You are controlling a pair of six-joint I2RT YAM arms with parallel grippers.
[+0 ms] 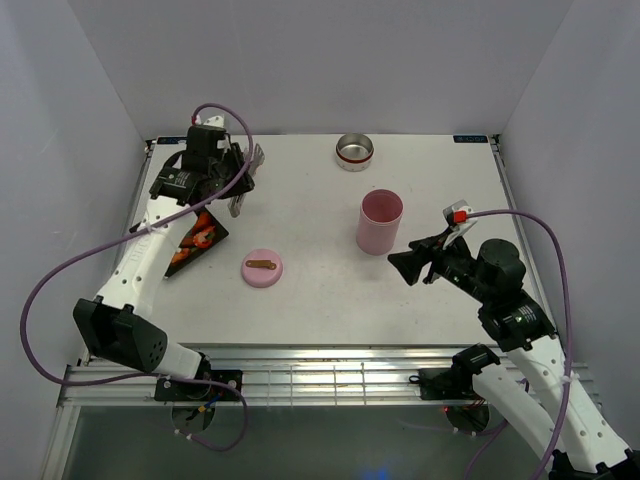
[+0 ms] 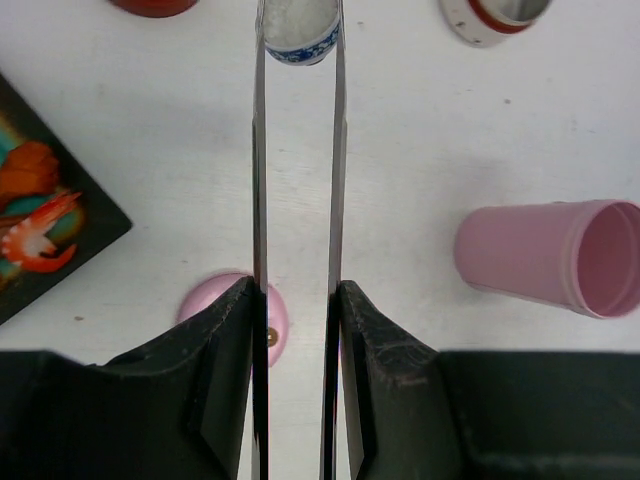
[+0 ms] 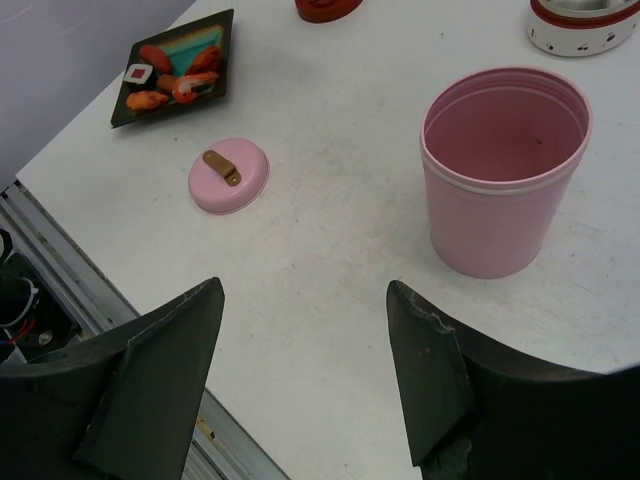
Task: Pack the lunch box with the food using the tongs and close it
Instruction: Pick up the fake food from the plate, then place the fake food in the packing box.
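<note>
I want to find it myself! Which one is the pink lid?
Find the tall pink plastic cup standing open mid-table. Left of it, toward the black square tray, lies a flat round pink lid. Only it has a small brown strap on top.

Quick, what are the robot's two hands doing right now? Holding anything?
Left gripper: closed on the tongs, with a white piece between their tips.
Right gripper: open, holding nothing.
</note>
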